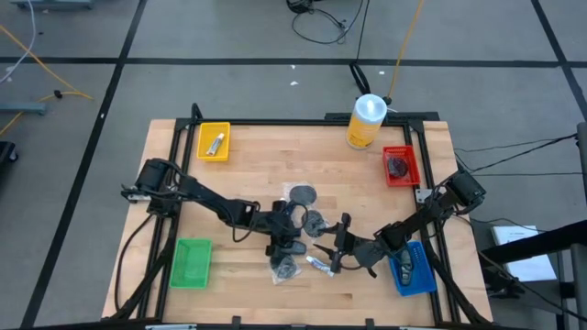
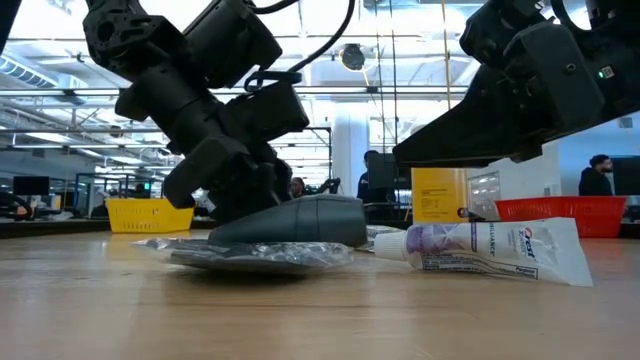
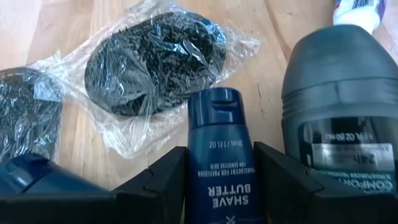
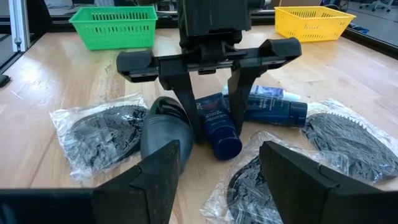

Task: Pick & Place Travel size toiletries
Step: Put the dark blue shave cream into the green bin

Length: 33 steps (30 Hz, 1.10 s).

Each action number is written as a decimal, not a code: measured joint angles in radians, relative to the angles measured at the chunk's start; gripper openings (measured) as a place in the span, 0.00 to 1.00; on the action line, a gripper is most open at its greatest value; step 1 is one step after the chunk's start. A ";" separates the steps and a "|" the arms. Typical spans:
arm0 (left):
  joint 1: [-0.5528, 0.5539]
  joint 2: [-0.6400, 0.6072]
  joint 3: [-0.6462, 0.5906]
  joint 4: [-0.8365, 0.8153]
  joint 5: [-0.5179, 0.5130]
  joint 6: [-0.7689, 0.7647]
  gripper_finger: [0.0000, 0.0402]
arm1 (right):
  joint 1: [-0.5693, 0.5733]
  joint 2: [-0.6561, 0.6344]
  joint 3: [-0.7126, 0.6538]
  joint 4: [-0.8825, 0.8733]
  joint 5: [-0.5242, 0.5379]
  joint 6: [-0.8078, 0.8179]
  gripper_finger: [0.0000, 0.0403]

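Note:
A dark blue tube marked SHAVE BUTTER [image 3: 214, 155] [image 4: 217, 132] lies flat on the wood with my left gripper [image 1: 292, 240] [image 3: 217, 180] over it, open, one finger on each side. Beside it lie a grey round-ended bottle [image 3: 339, 93] [image 4: 163, 130], a second blue tube [image 4: 273, 111] and several dark discs in clear wrap [image 3: 152, 65] [image 4: 99, 134]. A white toothpaste tube [image 2: 490, 248] [image 1: 319, 264] lies near the right gripper. My right gripper [image 1: 337, 249] [image 4: 221, 180] is open, facing the left gripper, above a wrapped disc [image 4: 249, 180] and touching nothing. My left gripper comes down steeply from above, its fingers [image 4: 186, 115] standing across the shave butter tube at its lower half [image 3: 214, 186], which lies on the table. The fingers are very close to both sides; whether they touch it, I cannot tell.
Four small trays sit near the table's corners: yellow [image 1: 214, 140], red [image 1: 401, 165], green [image 1: 192, 262] and blue [image 1: 413, 270]. A yellow canister with a white top [image 1: 365, 121] stands at the far edge. Bare wood lies between the pile and the far trays.

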 joint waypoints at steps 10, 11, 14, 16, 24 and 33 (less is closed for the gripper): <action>0.000 0.002 -0.001 0.045 -0.002 0.015 0.29 | 0.000 0.000 0.000 0.000 0.000 -0.003 0.53; 0.000 0.000 -0.001 0.045 -0.003 0.014 0.27 | 0.000 0.000 0.000 0.000 0.000 -0.004 0.53; 0.001 -0.019 -0.003 0.026 -0.008 0.015 0.23 | 0.000 0.000 0.000 0.001 0.000 -0.006 0.53; 0.001 -0.042 -0.004 0.008 -0.026 0.015 0.22 | 0.000 0.000 0.000 0.000 0.000 -0.006 0.53; -0.008 -0.238 -0.004 -0.152 -0.081 -0.022 0.22 | 0.000 0.000 0.000 0.000 0.000 0.000 0.53; -0.111 -0.548 -0.002 -0.500 -0.031 -0.283 0.22 | 0.000 0.000 0.000 0.001 0.000 0.007 0.53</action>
